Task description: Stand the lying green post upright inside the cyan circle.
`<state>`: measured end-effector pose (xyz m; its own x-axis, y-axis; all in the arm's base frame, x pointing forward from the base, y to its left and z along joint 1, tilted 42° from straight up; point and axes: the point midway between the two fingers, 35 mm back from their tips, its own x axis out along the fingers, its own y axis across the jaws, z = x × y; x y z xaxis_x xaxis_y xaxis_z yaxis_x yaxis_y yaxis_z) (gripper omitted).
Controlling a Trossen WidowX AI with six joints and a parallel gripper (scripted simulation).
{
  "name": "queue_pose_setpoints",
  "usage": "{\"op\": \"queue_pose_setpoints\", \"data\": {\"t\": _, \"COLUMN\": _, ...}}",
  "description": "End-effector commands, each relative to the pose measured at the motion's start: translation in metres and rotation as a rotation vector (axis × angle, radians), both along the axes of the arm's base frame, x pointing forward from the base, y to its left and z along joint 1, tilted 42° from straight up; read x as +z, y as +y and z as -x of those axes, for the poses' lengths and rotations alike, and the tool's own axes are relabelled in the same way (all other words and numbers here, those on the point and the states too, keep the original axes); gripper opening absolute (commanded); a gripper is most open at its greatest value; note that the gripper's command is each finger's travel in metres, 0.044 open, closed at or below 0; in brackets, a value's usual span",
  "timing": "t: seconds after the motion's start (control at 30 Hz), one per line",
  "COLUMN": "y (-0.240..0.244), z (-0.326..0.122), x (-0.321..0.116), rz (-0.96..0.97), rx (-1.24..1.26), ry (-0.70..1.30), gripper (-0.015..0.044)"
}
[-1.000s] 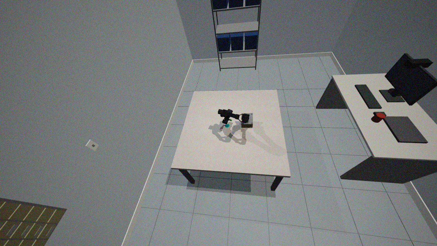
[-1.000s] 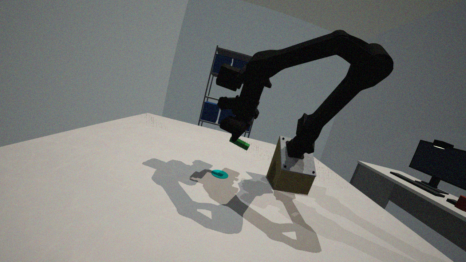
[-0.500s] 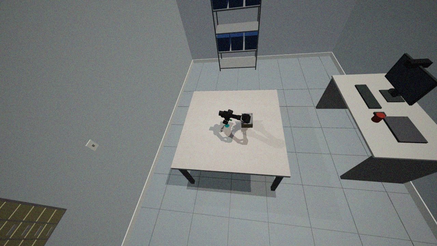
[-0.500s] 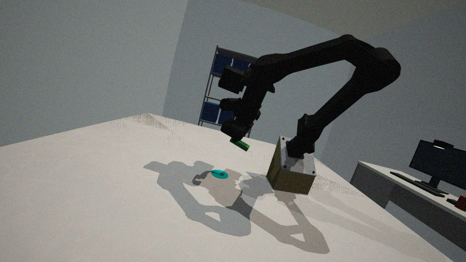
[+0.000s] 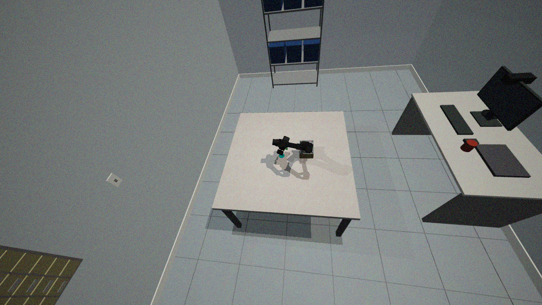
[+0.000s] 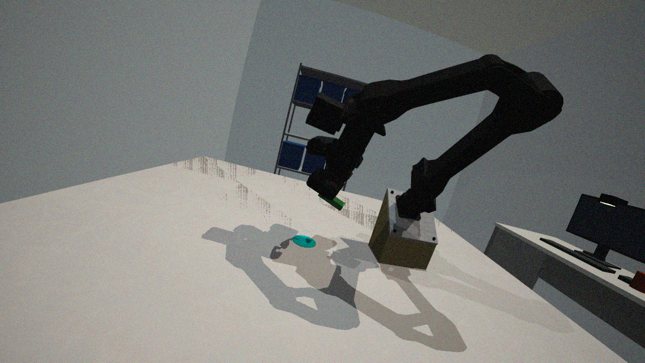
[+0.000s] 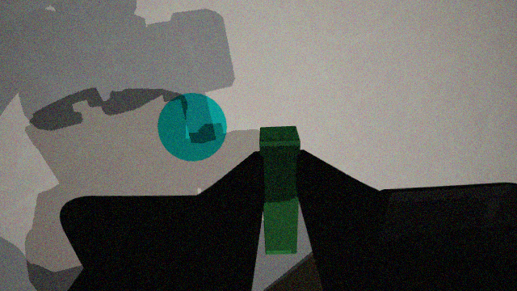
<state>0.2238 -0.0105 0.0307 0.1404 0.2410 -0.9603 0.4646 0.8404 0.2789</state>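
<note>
The green post (image 6: 335, 202) (image 7: 280, 174) is held in the air above the table, tilted, its free end slanting down toward the arm's base in the exterior view. My gripper (image 6: 330, 195) (image 7: 280, 178) is shut on it; in the wrist view a black finger touches each side of the post. The cyan circle (image 5: 281, 156) (image 6: 301, 240) (image 7: 174, 133) lies flat on the table with shadows across it. In the wrist view it is up and to the left of the post. In the top view the arm hides most of the post.
The arm's box-shaped base (image 5: 306, 155) (image 6: 399, 252) stands on the table (image 5: 288, 197) (image 6: 135, 289), to the right of the circle. Shadows of the arm fall around the circle. A desk (image 5: 447, 159) with a monitor and a red cup (image 5: 469, 145) stands apart on the right.
</note>
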Motion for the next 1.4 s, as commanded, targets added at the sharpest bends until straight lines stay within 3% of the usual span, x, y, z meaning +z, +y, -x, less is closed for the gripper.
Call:
{"op": "queue_pose_setpoints", "data": {"t": 0.0, "y": -0.0007, "z": 0.0001, "x": 0.0, "rz": 0.026, "rx": -0.01, "ry": -0.015, "gripper": 0.0022}}
{"op": "queue_pose_setpoints", "data": {"t": 1.37, "y": 0.0001, "z": 0.0019, "x": -0.0009, "rz": 0.199, "rx": -0.114, "ry": -0.172, "gripper": 0.0022}}
